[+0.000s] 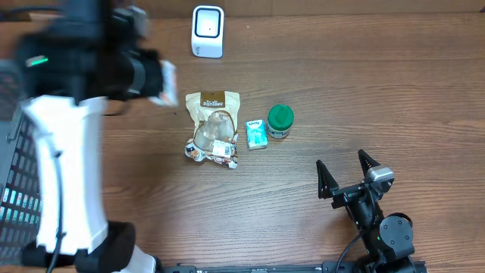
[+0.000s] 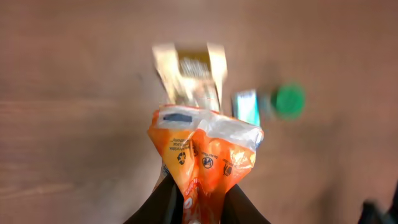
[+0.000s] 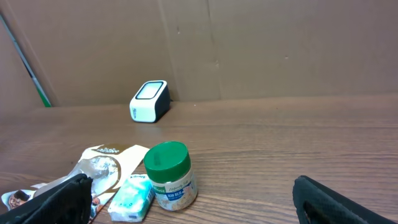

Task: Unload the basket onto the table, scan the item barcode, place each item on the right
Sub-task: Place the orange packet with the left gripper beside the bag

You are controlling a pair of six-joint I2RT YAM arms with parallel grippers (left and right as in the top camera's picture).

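As I look down from above, my left gripper (image 2: 199, 190) is pinched tight on the orange packet (image 2: 202, 152), up off the table (image 1: 341, 76). The packet sticks straight out from the jaws. Its long way runs on from the fingers, and its crumpled white end is farthest out.

The white scanner (image 1: 208, 32) sits past that gripper, farther out from me and a little to its right, near but not touching. So I think the next move is to carry the packet that way and turn its barcode to the scanner's face (no camera shows me the barcode, so I do not know which side it is on).

The left arm is much nearer the scanner. My right gripper (image 1: 347, 180) is spread wide and holds nothing. The scanner is well apart from it, far ahead and to its left.

Now I count:
- one scanner
- one orange packet
- one tan pouch (image 1: 214, 112)
- one small bright packet (image 1: 212, 151) touching the pouch, though I cannot tell if it is a separate thing
- one blue-green pack (image 1: 257, 134)
- one jar with a green lid (image 1: 280, 120)

The last four lie on the table, beneath and beyond the orange packet's far end.
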